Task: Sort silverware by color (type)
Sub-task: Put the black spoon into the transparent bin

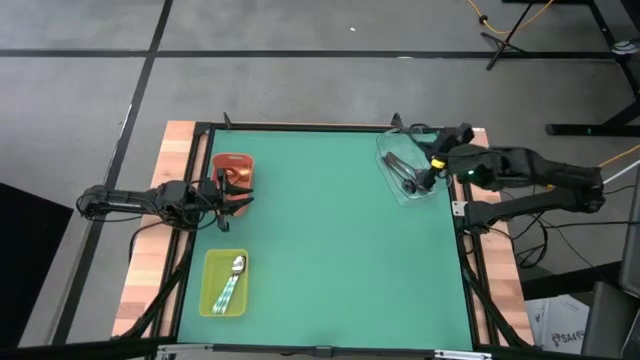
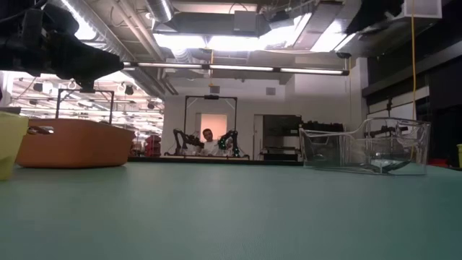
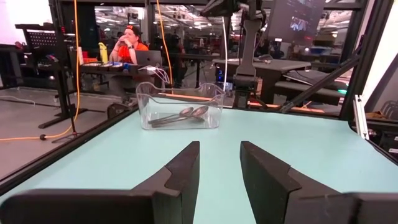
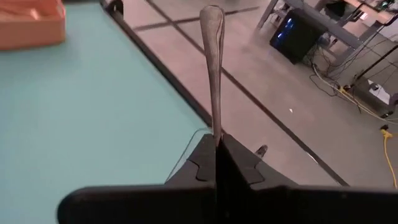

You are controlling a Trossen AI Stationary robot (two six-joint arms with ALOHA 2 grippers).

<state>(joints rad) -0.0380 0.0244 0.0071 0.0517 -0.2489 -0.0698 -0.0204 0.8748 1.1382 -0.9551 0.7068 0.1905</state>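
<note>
On the left side of the green surface [image 1: 330,240] we see our left tool [image 1: 232,190] poised over the near rim of the red tray [image 1: 233,163], fingers spread with nothing between them. We judge it has either just let a piece go or is waiting there; what lies in that tray we cannot make out from above. Nearer the front left corner sits the yellow-green tray [image 1: 210,290], holding a mint-handled spoon [image 1: 233,278] with its silver bowl toward the far edge. It lies along the tray's length, which is how a piece dropped handle-last would settle.

The middle of the surface carries no silverware that we can see, so we judge the sort is nearly done.

At the far right corner stands the clear tray [image 1: 388,150], with dark spoons [image 3: 180,114] lying side by side on its floor. Our right tool [image 1: 432,172] hangs over this tray, pressed together on a thin-handled spoon [image 4: 213,65]. The handle sticks straight out past the fingertips, so we hold it near the bowl end. Held that way, it can be lowered lengthwise into the tray beside the others.
</note>
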